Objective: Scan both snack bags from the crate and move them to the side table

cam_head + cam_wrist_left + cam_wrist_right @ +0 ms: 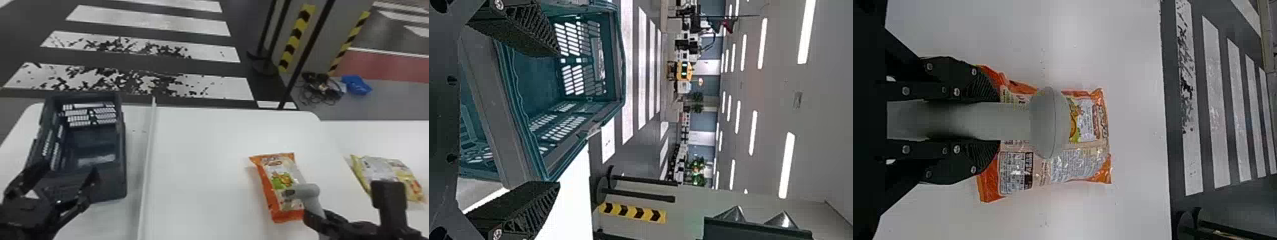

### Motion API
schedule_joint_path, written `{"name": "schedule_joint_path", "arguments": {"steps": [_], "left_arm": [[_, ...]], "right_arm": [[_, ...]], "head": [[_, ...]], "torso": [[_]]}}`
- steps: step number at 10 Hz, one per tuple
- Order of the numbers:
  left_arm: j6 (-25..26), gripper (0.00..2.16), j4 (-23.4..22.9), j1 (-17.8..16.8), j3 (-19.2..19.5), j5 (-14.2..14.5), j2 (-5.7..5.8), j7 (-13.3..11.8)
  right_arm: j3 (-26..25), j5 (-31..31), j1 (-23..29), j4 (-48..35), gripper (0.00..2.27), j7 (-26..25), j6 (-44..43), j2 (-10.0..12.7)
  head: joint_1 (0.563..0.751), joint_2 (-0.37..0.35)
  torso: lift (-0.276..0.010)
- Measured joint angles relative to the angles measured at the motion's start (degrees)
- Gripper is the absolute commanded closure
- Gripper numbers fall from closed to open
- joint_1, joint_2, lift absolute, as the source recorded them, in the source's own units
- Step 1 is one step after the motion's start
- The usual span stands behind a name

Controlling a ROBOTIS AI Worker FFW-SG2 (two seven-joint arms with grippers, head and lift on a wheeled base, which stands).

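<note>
Head view: right gripper (315, 217) clamped on grey scanner (307, 192) over orange snack bag (281, 178); left gripper (69, 172) apart.

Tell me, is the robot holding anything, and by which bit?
The black right gripper holds the grey, round-headed scanner by its handle; the black left gripper holds nothing.

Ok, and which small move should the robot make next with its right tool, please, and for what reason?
I would probably tilt the scanner head toward the printed label of the orange bag for a scan. The right tool grips the scanner, its head is over this bag, and the yellow bag already lies on the side table.
</note>
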Motion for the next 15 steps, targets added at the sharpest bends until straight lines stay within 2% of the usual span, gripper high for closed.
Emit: {"name": "schedule_joint_path", "arguments": {"steps": [6, 12, 13, 15], "left_arm": [[-0.04, 0.08, 0.20, -0.08, -0.10, 0.08, 0.08, 0.05], [-0.20, 0.08, -0.29, 0.25, -0.18, -0.01, -0.18, 0.09], [-0.21, 0.08, -0.44, 0.33, -0.20, -0.05, -0.17, 0.17], [-0.21, 0.08, -0.79, 0.68, -0.29, -0.26, -0.18, 0.29]], "right_arm": [[2.70, 2.70, -0.61, 0.76, 2.24, 0.00, -0.65, 0.00], [1.14, 2.49, -2.31, 1.27, 2.24, -0.68, -3.60, -0.37], [0.36, 2.21, -3.35, 3.24, 2.24, -0.93, -6.99, -0.68], [-1.66, 1.77, -8.84, 13.28, 2.24, -1.00, -15.87, -3.46]], "head": [[0.695, -0.160], [0.695, -0.182], [0.695, -0.187], [0.695, -0.237]], "torso": [[-0.099], [-0.099], [-0.099], [-0.099]]}}
